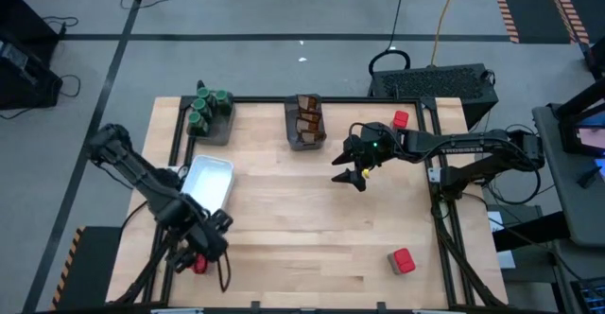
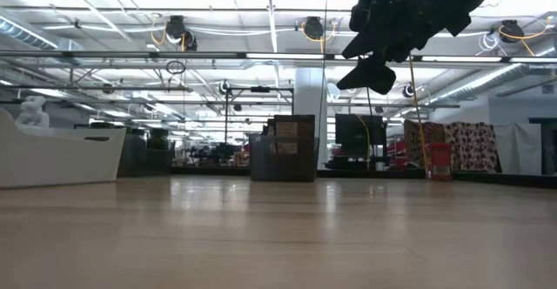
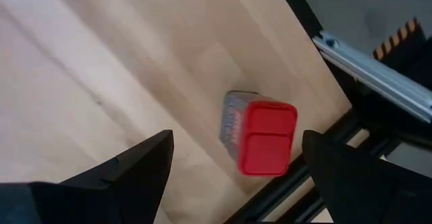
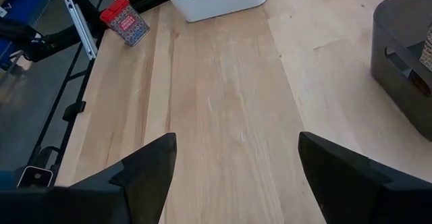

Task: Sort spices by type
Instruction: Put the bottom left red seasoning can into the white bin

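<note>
Three red containers still loose on the table (image 1: 312, 210). Nearest the front edge: one at the front-left corner (image 1: 198, 263), right at the table edge under the left gripper (image 1: 210, 243); its fingers (image 3: 128, 170) are spread wide and empty, container (image 3: 260, 135) between them in the left wrist view but below, not touched. Second red container (image 1: 404, 260) sits front right, nothing near it. White tray (image 1: 208, 180) is at the left edge, just behind the left gripper. Mid-table, the right gripper (image 1: 350, 175) hangs above the bare wood, fingers (image 4: 145, 166) released, holding nothing. Third red container (image 1: 401, 119) is at the back right, behind the right arm. Along the back edge: a dark bin (image 1: 306, 132) with brown-orange packets (image 1: 306, 117) in the centre, and a dark bin (image 1: 214, 125) with green-lidded jars (image 1: 208, 106) back left.
</note>
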